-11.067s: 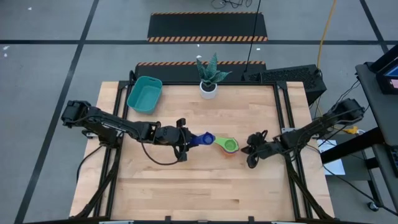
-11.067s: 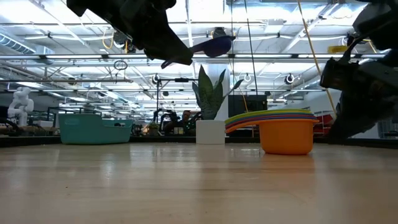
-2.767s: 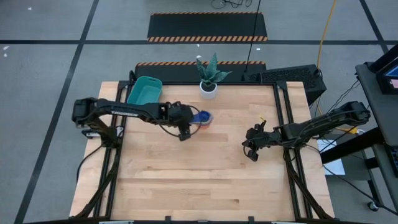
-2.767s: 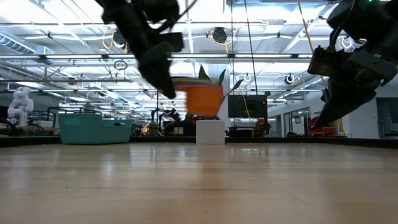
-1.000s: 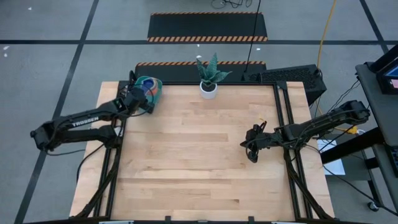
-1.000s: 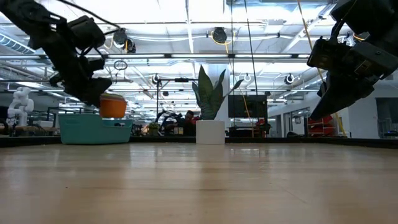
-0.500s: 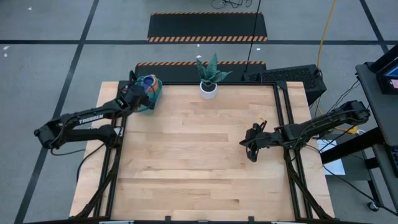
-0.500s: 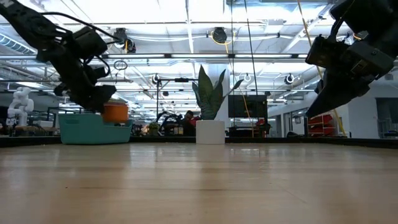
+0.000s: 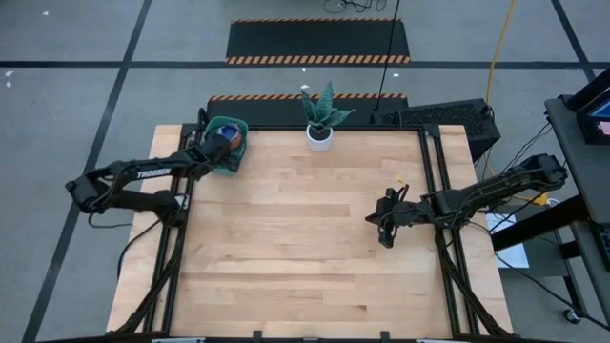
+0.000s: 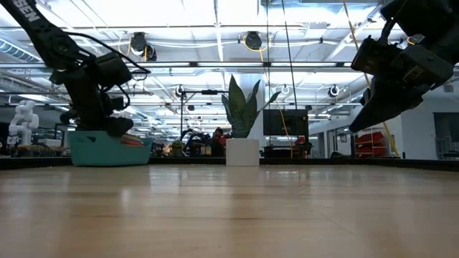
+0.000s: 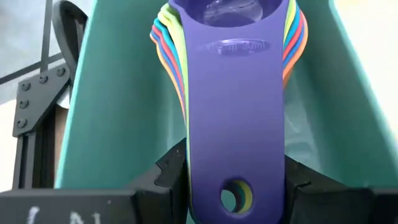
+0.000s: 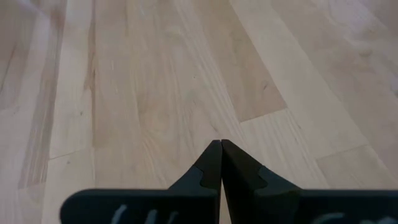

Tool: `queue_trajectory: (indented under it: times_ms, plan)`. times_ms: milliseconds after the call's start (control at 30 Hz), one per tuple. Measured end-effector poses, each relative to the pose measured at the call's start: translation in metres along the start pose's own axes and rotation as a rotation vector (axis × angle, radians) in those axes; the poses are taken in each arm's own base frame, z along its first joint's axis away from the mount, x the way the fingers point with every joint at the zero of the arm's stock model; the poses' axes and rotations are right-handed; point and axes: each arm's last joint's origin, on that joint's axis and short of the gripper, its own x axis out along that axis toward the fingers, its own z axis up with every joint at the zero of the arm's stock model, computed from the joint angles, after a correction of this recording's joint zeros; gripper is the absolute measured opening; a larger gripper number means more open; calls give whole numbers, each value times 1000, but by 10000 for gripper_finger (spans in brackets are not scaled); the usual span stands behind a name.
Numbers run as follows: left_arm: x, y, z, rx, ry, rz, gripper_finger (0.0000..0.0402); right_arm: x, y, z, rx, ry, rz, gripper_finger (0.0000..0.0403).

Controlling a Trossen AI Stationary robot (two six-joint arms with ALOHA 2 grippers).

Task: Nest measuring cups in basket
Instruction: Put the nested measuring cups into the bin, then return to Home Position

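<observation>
While pinching the nested measuring cups by their handles inside the teal basket, left hand should lower, then release gently; right hand, pressed together, waits far from basket.

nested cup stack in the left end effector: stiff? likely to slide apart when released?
Probably stiff: the measuring cups look like moulded plastic, handles fanned flat. Likely light, since the left end effector carries all by the handles. Nested bowls should stay together, landing inside the basket, though smooth plastic might shift slightly.

Overhead, table-level, two wrist views – sharing table
</observation>
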Motion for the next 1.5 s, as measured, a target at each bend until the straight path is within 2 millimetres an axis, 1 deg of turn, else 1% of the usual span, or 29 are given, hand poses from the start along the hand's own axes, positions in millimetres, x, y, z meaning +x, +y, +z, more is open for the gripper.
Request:
queue_trajectory:
  times_ms: [433,800,1067,1267,1500]
  plan:
    - [3,1,-1,-17,21,-17,143,0,0,0,-1,2,0,0]
    - [3,1,-1,-42,25,-16,220,0,0,0,-1,2,1,0]
    - [1,1,0,-33,15,-20,248,0,0,0,-1,3,3,0]
    - [-11,1,5,-36,-48,-52,250,0,0,0,-1,3,3,0]
    - [-40,2,10,-31,-169,-130,250,0,0,0,1,-1,4,0]
